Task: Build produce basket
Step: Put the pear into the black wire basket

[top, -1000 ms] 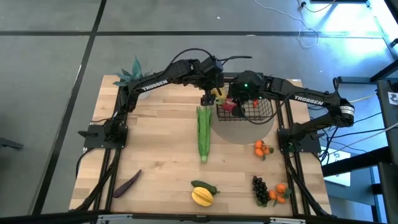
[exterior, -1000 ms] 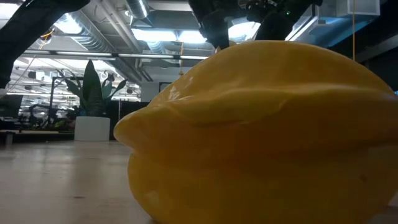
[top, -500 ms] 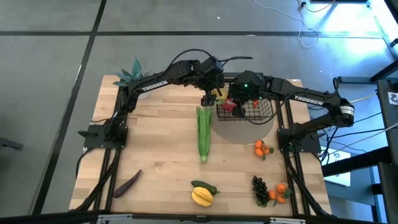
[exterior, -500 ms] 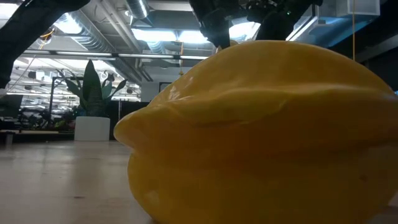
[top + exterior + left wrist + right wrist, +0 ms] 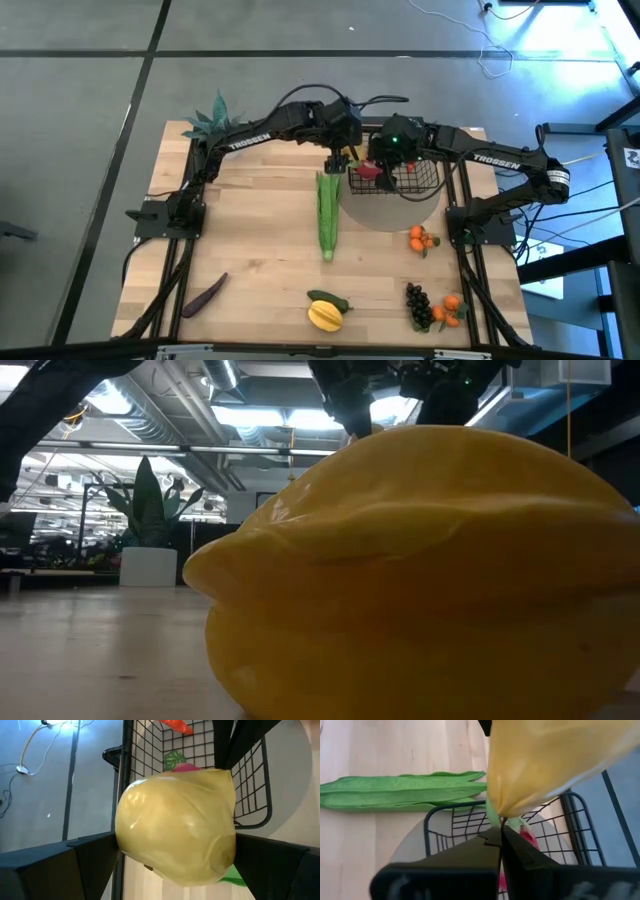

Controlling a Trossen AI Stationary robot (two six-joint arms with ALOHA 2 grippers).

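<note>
Two grippers meet at the far middle of the table. The left gripper (image 5: 340,158) is clamped on a pale yellow lemon (image 5: 175,827), which fills the gap between its dark fingers (image 5: 75,865) and hangs just beside the far-left corner of the basket (image 5: 420,180). The right gripper (image 5: 385,172) is over the basket's left side with its fingers pressed together on the green leaf of a red radish (image 5: 527,837), the radish hanging within the wire walls. The basket is small, square and black, its open mesh showing a bit of orange carrot (image 5: 172,724) against its far wall, and it stands on a pale grey round mat (image 5: 385,212). The long green corn (image 5: 328,215) lies just left of the mat, its far end near the lemon. Further out on the light wooden table (image 5: 250,250) a purple eggplant (image 5: 205,295) lies near the front left, a yellow star fruit with a green pepper (image 5: 330,299) touching it at the front middle, dark grapes (image 5: 418,303) and oranges (image 5: 452,305) at the front right, and more oranges (image 5: 422,239) just in front of the mat. A spiky blue-green plant (image 5: 210,118) stands at the far left corner. From table height the star fruit blocks nearly everything; beyond it are ceiling lights, pipes and a potted plant (image 5: 148,520) in a white pot.
</note>
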